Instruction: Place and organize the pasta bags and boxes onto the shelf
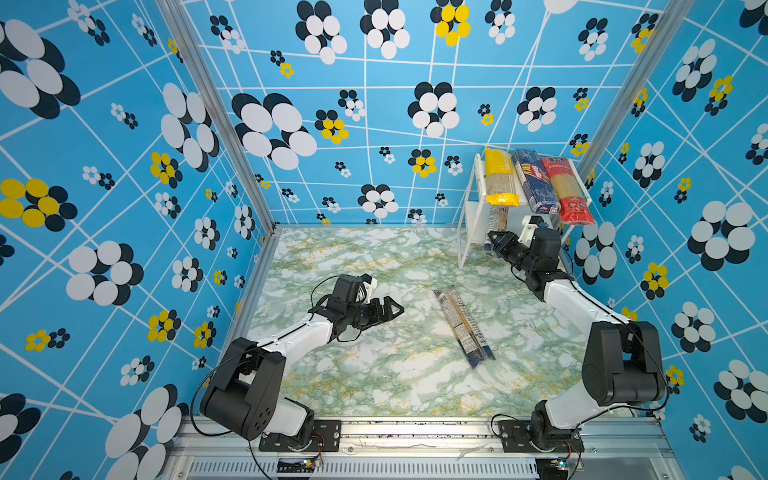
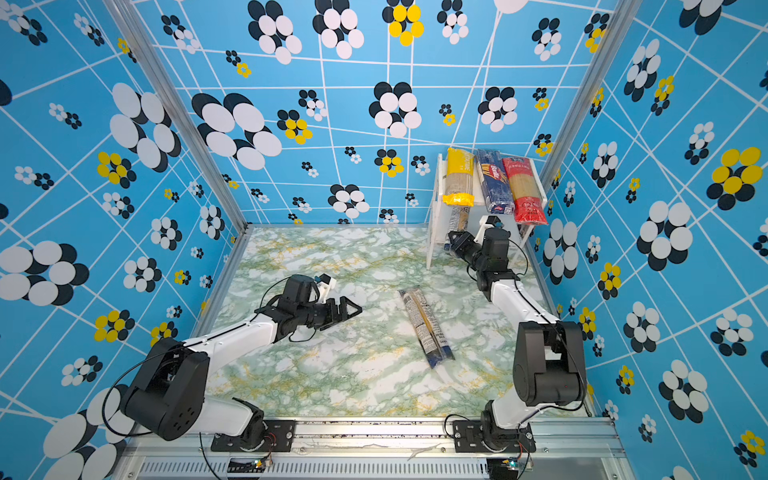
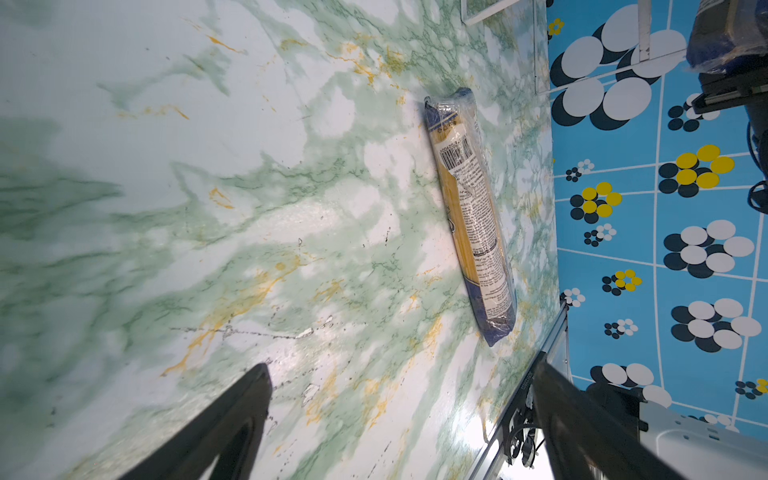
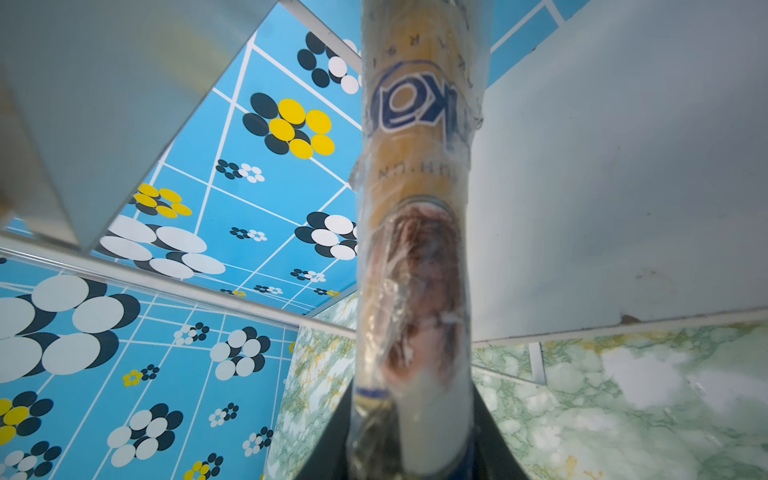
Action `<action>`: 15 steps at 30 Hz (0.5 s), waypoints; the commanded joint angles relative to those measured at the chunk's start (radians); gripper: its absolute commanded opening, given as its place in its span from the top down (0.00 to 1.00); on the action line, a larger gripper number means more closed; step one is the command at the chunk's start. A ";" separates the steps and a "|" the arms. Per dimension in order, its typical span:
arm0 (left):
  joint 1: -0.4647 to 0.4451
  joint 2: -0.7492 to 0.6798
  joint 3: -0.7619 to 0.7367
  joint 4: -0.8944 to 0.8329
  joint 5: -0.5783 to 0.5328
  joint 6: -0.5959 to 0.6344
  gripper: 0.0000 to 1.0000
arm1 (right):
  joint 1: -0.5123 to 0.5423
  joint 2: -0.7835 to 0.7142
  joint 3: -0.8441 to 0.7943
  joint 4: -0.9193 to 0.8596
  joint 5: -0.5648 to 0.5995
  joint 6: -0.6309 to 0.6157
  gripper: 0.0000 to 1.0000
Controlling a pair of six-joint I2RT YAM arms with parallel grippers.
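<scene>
The white shelf [image 1: 467,232] [image 2: 434,232] stands at the back right in both top views. On its top board lie a yellow pack [image 1: 500,176] [image 2: 458,176], a dark blue Barilla pack [image 1: 534,183] [image 2: 494,183] and a red pack [image 1: 567,191] [image 2: 524,191], side by side. My right gripper [image 1: 494,243] [image 2: 455,243] [image 4: 411,415] is shut on a clear pack with dark-blue ends [image 1: 496,224] [image 2: 458,222] [image 4: 415,208], which reaches in under the top board. A second clear pack [image 1: 463,326] [image 2: 426,326] [image 3: 471,216] lies flat mid-table. My left gripper [image 1: 388,313] [image 2: 349,313] [image 3: 401,368] hovers open to its left, holding nothing.
The green marbled table [image 1: 374,374] is walled on three sides by blue flowered panels [image 1: 374,124]. A metal rail [image 1: 415,432] with both arm bases runs along the front edge. The right arm stretches along the right wall toward the shelf.
</scene>
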 commanded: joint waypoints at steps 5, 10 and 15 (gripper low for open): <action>0.013 -0.008 0.002 -0.010 0.015 0.028 0.01 | -0.015 -0.004 0.079 0.126 -0.027 -0.074 0.96; 0.015 -0.009 0.000 -0.011 0.014 0.026 0.01 | -0.017 0.009 0.083 0.119 -0.021 -0.108 0.94; 0.015 -0.010 0.001 -0.012 0.013 0.026 0.01 | -0.018 0.015 0.087 0.096 -0.013 -0.139 0.92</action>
